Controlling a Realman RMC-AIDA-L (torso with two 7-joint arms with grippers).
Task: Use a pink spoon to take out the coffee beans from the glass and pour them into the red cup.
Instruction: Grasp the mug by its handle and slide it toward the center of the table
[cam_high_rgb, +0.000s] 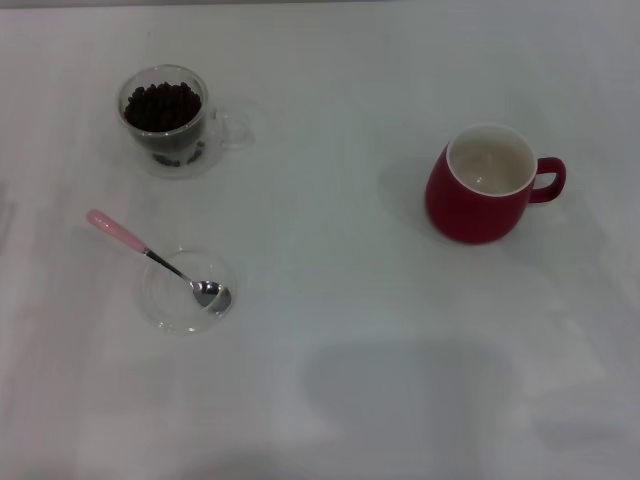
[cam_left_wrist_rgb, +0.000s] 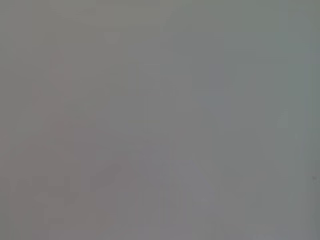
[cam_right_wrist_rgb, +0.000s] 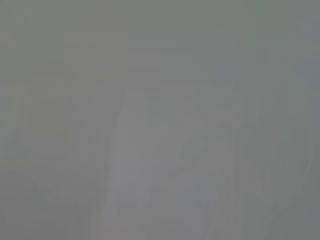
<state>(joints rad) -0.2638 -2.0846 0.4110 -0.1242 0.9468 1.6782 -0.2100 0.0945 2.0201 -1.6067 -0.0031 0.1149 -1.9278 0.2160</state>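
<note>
**Desk:** Item one, the spoon. How will it handle?

**Operator:** I log a small teaspoon, the pink spoon (cam_high_rgb: 160, 263), with a pale pink handle, thin neck and shiny silver metal bowl. I judge it light, stiff and slippery on the metal. It lies with its bowl resting in a shallow clear glass dish (cam_high_rgb: 168, 305) and its handle propped out over the rim toward the far left. I would take it by the pink handle, which stands clear of the white table (cam_high_rgb: 340, 300).

**Desk:** The vessels?

**Operator:** A small clear double-walled glass (cam_high_rgb: 166, 120), side handle pointing right, stands at the far left holding a heap of dark coffee beans (cam_high_rgb: 162, 104); I judge it fragile and easily tipped. A rounded dark red cup (cam_high_rgb: 484, 183), white inside and seemingly empty, stands well apart on the right.

**Desk:** Grippers?

**Operator:** Neither shows in any view, so I cannot tell whether either is open or closed. Both wrist views show only blank grey.
</note>
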